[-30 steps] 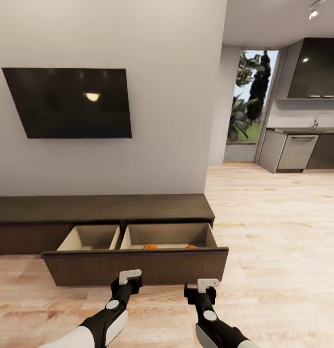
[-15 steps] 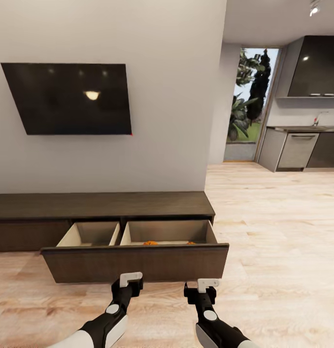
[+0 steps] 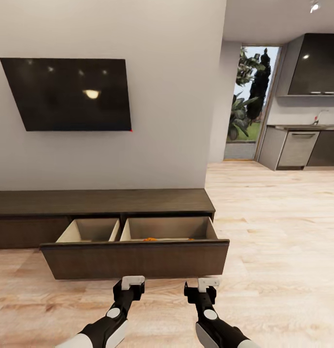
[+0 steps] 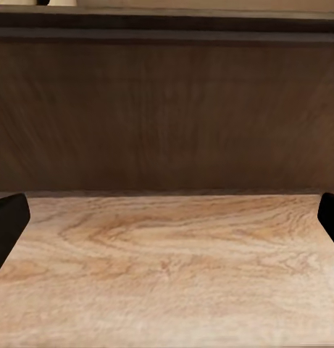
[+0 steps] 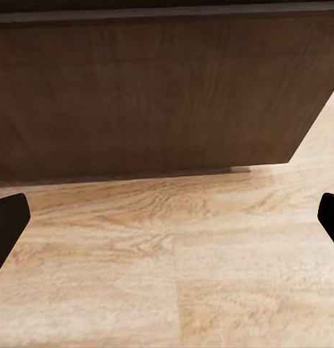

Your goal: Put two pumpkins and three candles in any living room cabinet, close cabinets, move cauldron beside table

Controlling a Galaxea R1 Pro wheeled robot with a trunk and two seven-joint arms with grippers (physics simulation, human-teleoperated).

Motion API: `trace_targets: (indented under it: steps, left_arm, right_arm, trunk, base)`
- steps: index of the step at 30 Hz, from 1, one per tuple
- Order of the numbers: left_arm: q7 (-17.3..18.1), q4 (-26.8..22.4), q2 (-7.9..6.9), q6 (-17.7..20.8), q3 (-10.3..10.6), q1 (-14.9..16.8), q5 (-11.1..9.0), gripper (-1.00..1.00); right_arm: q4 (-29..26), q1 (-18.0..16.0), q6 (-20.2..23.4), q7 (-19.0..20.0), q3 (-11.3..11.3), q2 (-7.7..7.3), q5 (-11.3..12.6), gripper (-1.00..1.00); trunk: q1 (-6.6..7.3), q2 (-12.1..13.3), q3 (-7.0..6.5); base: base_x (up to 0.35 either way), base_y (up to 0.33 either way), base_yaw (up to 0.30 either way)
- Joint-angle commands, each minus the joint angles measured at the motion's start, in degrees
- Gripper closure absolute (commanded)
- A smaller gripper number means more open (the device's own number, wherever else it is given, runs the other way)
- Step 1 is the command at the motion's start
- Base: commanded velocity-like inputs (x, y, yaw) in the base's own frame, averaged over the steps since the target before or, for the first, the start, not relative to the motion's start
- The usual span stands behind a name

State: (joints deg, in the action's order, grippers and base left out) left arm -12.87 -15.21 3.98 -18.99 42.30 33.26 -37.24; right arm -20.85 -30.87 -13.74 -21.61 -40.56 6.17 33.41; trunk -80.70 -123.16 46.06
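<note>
The long dark brown cabinet stands against the wall with its wide drawer pulled out. The drawer front faces me, seen close in the left wrist view and the right wrist view. Over the front's top edge shows an orange sliver of a pumpkin in the right compartment. The candles, the cauldron and the table are out of view. My left gripper and right gripper hang low just short of the drawer front, both open and empty, over the wood floor.
A black TV hangs on the wall above the cabinet. Light wood floor runs right toward a kitchen counter and a glass door. The drawer's left compartment looks bare.
The whole picture has slid up slightly, so the camera moved. Less of the orange shows over the drawer front. The left gripper sits a touch lower; both stay open.
</note>
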Motion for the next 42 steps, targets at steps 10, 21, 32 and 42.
trace_targets:
  steps: [10,21,32,42]
  left_arm:
    - [-0.40,0.01,0.05,-0.24,2.00,0.05,-0.36,-1.00]
    - [-0.40,0.01,0.00,-0.25,2.08,0.05,-0.38,-1.00]
    - [0.78,-0.01,-0.01,-0.25,2.11,0.05,-0.34,-1.00]
    - [1.16,0.01,-0.02,-0.17,2.15,0.05,-0.29,-1.00]
  right_arm:
    - [-0.06,-0.07,-0.24,-0.27,-0.56,-0.02,0.50,-1.00]
    - [-0.01,-0.07,-0.23,-0.27,-0.65,-0.02,0.51,-1.00]
    - [0.01,-0.07,-0.23,-0.27,-0.66,-0.02,0.57,-1.00]
    - [0.02,-0.07,-0.23,-0.27,-0.66,0.00,0.57,-1.00]
  trunk:
    - [-2.19,-4.05,1.86]
    - [-4.39,-8.06,3.65]
    - [-4.39,-8.06,3.65]
    - [-4.39,-8.06,3.65]
  base:
    - [0.000,0.000,0.000]
    - [0.000,0.000,0.000]
    - [0.012,0.000,0.000]
    - [0.254,0.000,0.000]
